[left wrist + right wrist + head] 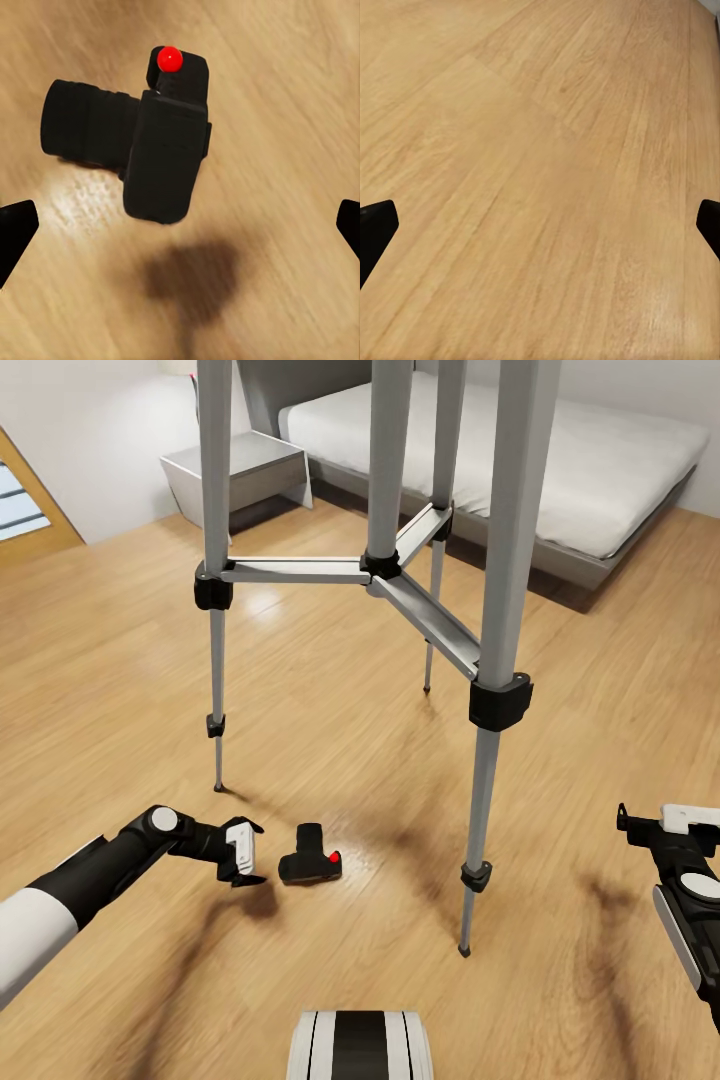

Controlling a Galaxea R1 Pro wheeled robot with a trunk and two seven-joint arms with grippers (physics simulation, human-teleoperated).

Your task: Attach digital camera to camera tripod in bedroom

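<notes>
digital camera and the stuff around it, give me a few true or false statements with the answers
1. The digital camera lies on the wood floor. True.
2. The left gripper is closed around the camera. False: its jaws stand open beside the camera, apart from it.
3. The camera is mounted on the camera tripod. False: it lies on the floor between the tripod's legs.
4. The camera has a red button. True.
5. The right gripper holds the camera. False: it hangs empty over bare floor, on the far side of a tripod leg.
6. A bed stands behind the tripod. True.
</notes>
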